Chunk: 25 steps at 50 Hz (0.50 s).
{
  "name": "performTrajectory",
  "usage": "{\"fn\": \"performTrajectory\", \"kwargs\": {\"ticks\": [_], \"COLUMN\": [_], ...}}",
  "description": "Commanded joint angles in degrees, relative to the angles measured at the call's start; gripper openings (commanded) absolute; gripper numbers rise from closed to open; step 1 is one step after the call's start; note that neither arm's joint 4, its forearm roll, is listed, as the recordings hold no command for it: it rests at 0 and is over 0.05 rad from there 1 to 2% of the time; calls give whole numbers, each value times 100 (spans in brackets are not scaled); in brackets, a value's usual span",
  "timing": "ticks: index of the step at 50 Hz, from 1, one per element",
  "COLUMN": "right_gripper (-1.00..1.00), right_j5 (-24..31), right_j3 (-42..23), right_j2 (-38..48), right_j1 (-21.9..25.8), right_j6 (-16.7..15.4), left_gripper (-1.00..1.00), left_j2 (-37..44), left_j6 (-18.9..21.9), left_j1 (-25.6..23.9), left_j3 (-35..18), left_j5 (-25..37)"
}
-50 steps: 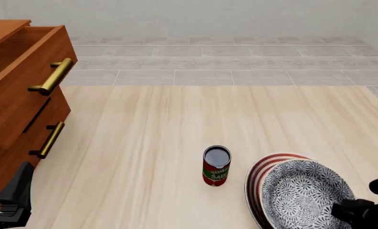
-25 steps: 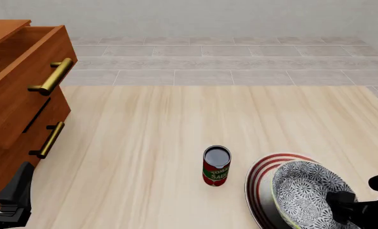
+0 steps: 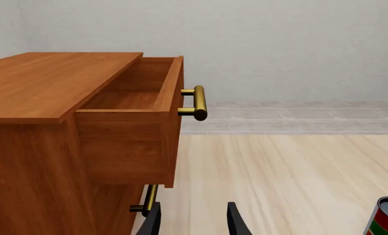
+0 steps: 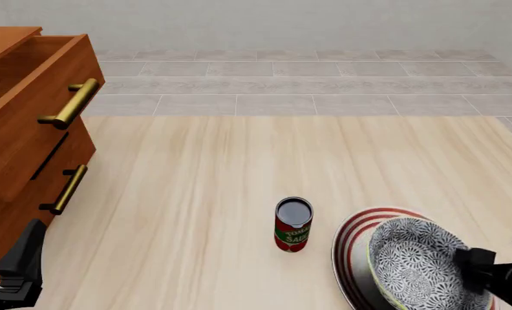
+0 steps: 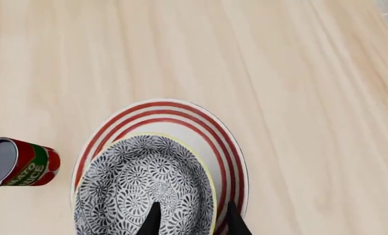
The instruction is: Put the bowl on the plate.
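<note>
The grey-and-white patterned bowl (image 4: 414,261) (image 5: 145,188) rests on the white plate with red rings (image 4: 349,237) (image 5: 181,111), at the table's near right. It sits off-centre, toward the near-right side of the plate. My right gripper (image 4: 478,274) (image 5: 192,223) is open at the bowl's right rim, one finger over the inside and one outside it. My left gripper (image 4: 21,258) (image 3: 194,224) hangs open and empty at the near left, beside the wooden drawer unit.
A red tomato-sauce can (image 4: 293,225) (image 5: 19,163) (image 3: 387,218) stands upright just left of the plate. A wooden drawer unit (image 4: 23,129) (image 3: 83,122) with brass handles fills the left side, its top drawer pulled open.
The bowl came down from a raised, flatter pose onto the plate. Since then the right gripper has drawn back a little to the right while the bowl stayed put. The left arm is still.
</note>
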<state>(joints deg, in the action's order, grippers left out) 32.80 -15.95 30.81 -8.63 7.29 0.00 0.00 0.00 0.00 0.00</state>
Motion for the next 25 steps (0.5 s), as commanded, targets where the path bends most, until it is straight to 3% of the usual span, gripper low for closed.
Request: {"fn": "performTrajectory", "kwargs": {"ticks": [1,25], "right_gripper": [100,100], "right_j5": [209,679], "right_j3": [-399,-1322], "right_j2": [1,2], "right_j1": [-85,-104], "right_j6": [-156,-455], "left_gripper": [100,100], "left_j2": [0,0], "left_j6": [0,0], "left_j1": [0,0], "left_j3": [0,0], "left_j5": [0,0]}}
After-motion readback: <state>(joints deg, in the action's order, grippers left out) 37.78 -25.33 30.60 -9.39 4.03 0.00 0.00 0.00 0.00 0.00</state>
